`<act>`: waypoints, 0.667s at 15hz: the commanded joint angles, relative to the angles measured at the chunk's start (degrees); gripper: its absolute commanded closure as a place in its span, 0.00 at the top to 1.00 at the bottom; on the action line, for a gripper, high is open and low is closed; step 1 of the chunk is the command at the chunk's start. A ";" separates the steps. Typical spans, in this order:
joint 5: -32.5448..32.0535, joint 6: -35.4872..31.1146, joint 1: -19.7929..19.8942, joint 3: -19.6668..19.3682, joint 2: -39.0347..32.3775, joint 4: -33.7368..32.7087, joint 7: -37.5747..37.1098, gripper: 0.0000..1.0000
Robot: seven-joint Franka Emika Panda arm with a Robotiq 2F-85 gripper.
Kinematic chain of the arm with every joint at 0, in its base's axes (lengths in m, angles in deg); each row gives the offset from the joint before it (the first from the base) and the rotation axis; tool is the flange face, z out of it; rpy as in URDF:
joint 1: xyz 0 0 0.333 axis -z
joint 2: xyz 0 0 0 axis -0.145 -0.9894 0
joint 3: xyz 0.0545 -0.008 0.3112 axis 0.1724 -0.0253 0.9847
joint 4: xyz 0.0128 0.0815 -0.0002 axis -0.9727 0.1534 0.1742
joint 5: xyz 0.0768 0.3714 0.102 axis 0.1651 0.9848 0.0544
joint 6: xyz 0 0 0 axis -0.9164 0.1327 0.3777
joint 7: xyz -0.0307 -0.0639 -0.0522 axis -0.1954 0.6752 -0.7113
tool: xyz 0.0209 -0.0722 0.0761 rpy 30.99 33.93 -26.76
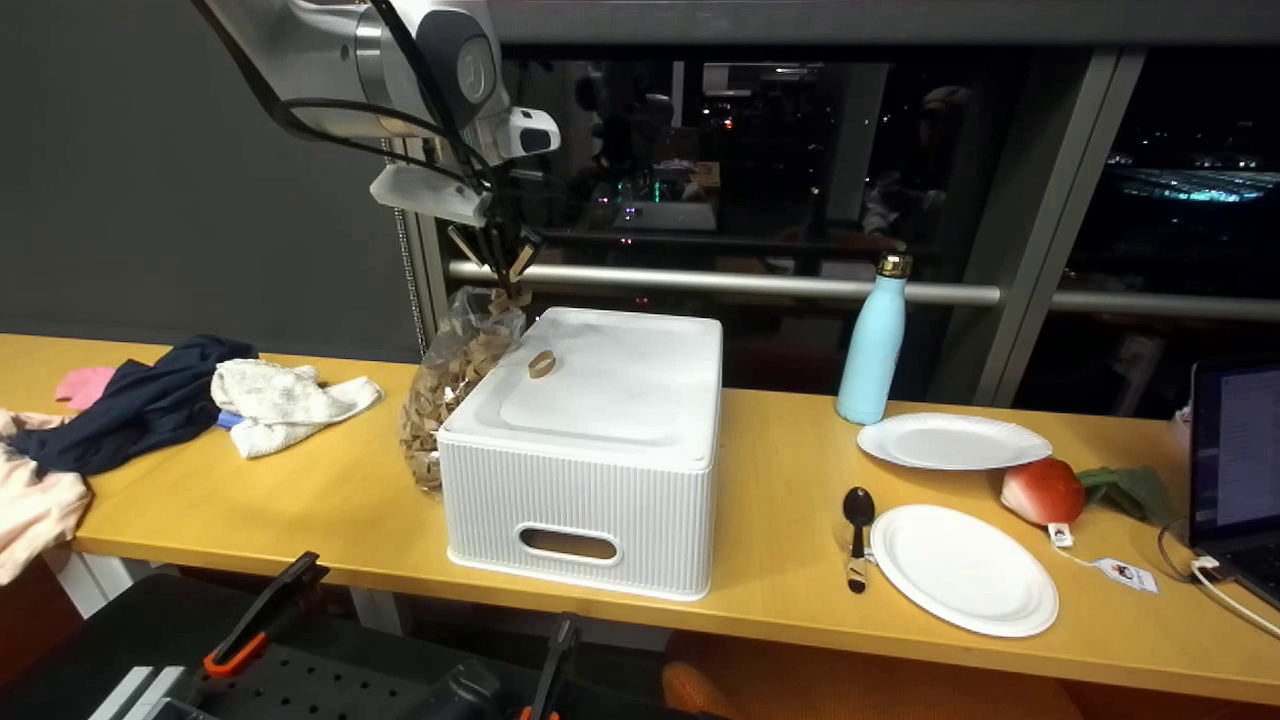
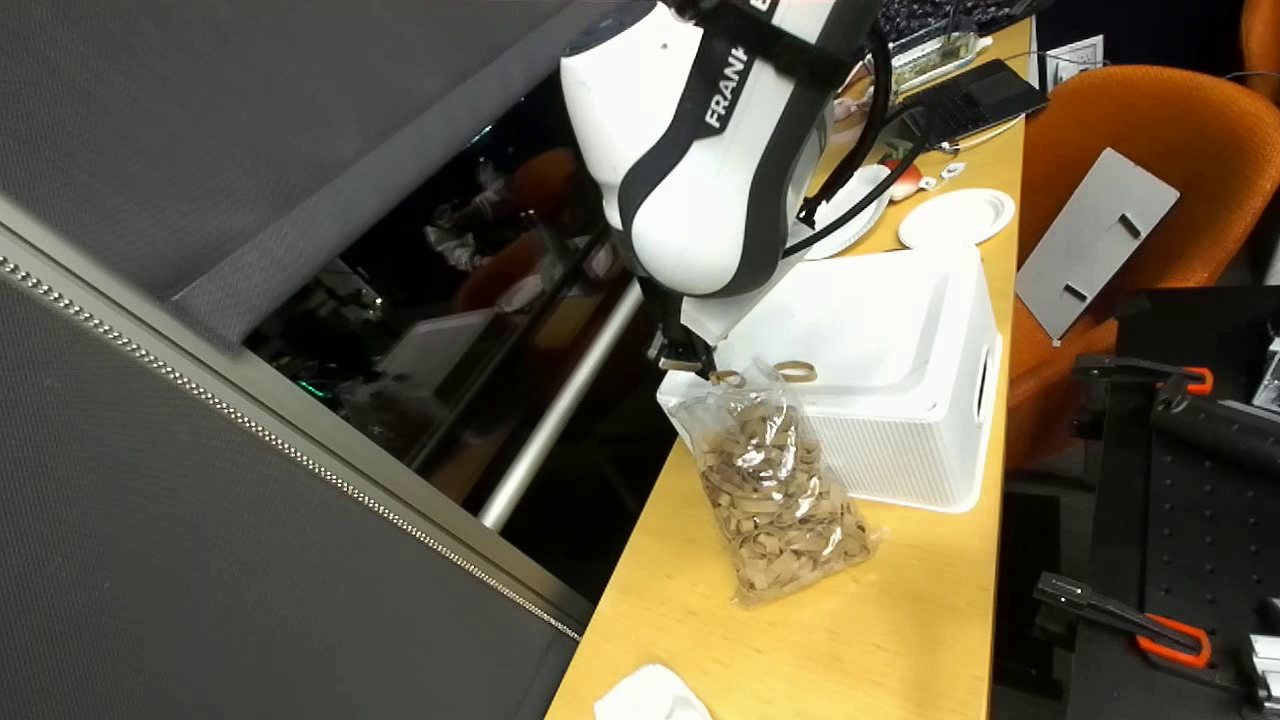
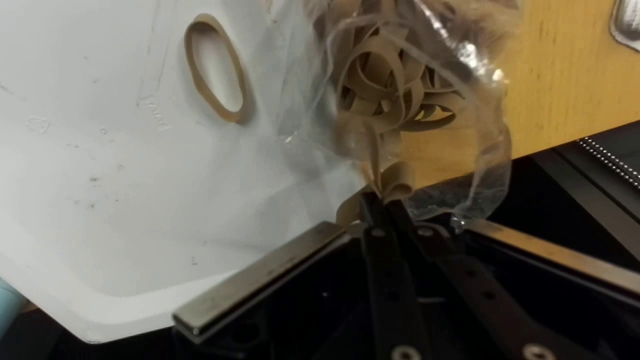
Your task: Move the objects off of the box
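The white ribbed box (image 1: 600, 380) stands on the table, and its top also shows in an exterior view (image 2: 850, 310) and the wrist view (image 3: 125, 200). One tan rubber band (image 1: 542, 364) lies on the box top; it also shows in an exterior view (image 2: 796, 372) and the wrist view (image 3: 240, 85). My gripper (image 3: 382, 200) is shut on another tan rubber band (image 3: 399, 181), pinched at the fingertips, above the box's edge. A clear bag of rubber bands (image 2: 780, 490) stands on the table against the box side, its open mouth just below and around the fingertips.
A blue bottle (image 1: 872, 345), white plates (image 1: 965, 570), a black spoon (image 1: 858, 520), a red-and-white radish (image 1: 1042, 490) and a laptop (image 1: 1235, 460) are on one side of the box. Crumpled cloths (image 1: 280, 395) lie on the other side. A window rail (image 1: 740, 283) runs behind.
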 commanded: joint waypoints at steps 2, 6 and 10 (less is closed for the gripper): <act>-2.06 0.73 -1.53 -0.07 0.61 0.19 -1.96 0.01; -2.16 0.72 -1.95 0.17 0.48 0.45 -2.03 0.01; -2.22 0.86 -2.06 0.04 0.54 0.63 -2.21 0.33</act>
